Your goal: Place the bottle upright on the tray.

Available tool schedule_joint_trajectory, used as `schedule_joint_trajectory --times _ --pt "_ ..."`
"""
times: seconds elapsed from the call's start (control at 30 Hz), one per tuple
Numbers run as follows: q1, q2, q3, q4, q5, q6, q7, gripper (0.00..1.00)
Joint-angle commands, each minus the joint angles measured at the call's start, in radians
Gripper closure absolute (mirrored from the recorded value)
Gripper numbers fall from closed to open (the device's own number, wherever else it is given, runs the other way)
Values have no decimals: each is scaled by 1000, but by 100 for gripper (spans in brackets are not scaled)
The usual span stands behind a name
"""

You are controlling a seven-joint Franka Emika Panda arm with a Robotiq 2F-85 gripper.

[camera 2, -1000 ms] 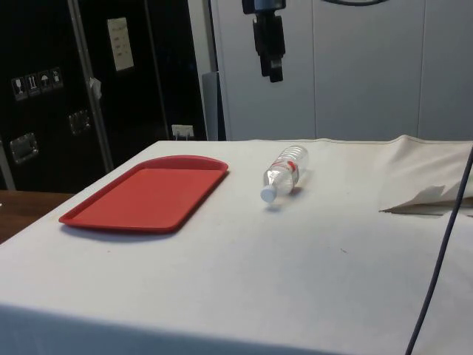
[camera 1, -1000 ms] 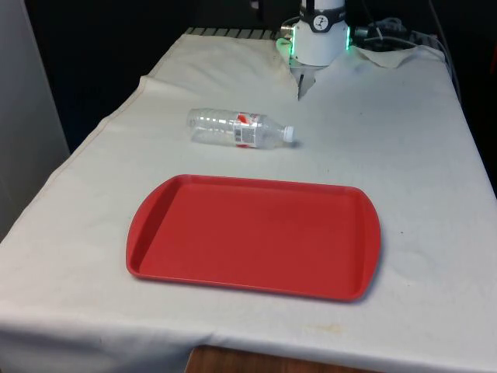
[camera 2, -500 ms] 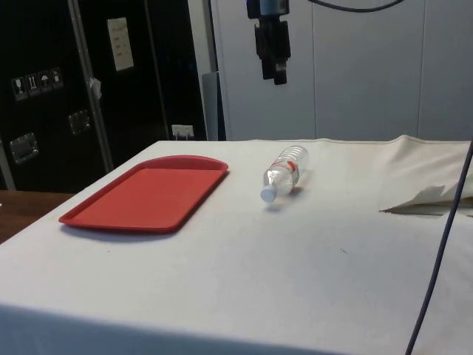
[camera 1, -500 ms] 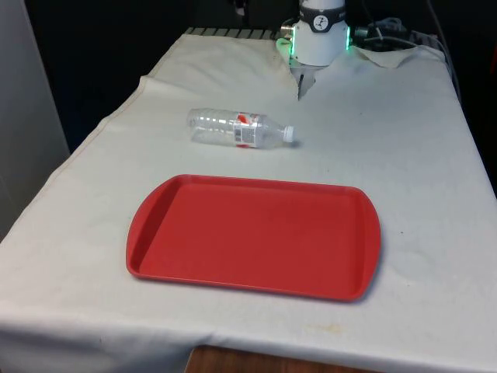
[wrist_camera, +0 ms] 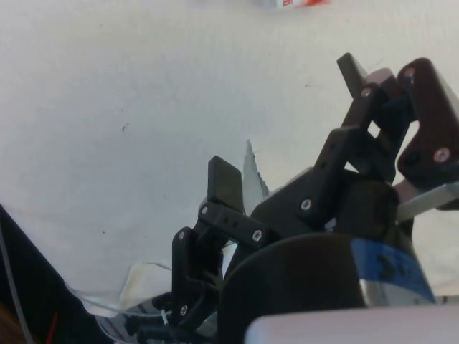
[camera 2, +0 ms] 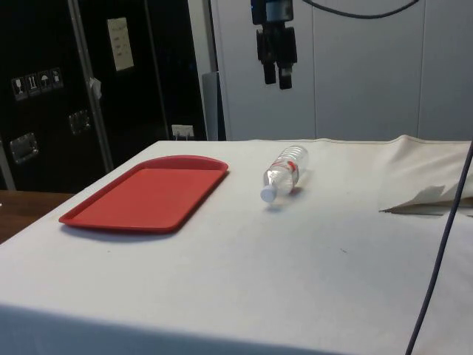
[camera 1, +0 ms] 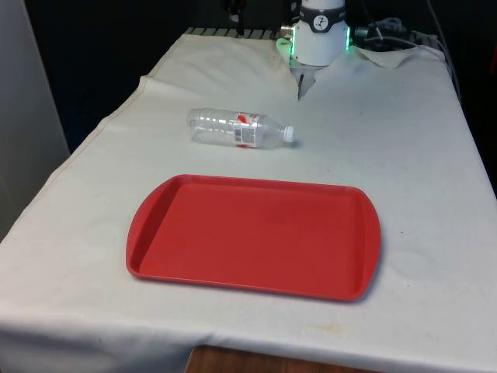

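The bottle (camera 1: 239,129) lies on its side on the cloth (camera 1: 404,140), above centre in the front view, cap toward that view's right, apart from the red tray (camera 1: 252,235) below it. At the side view's top centre, the gripper (camera 2: 276,78) hangs high over the bottle (camera 2: 283,171), fingers (camera 2: 285,76) apart and empty.

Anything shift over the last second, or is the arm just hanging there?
In the side view the gripper, high above the table, drifted a little toward the right of that view and its fingers stayed open. It holds nothing. The bottle still lies on its side beyond the empty red tray.
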Motion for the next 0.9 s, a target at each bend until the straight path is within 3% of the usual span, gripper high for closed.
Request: schedule_joint_trajectory --times 0.0,0.87 --pt "1 2 0 -6 -5 17 -4 0" --pt "4 33 6 -40 -7 91 -123 0"
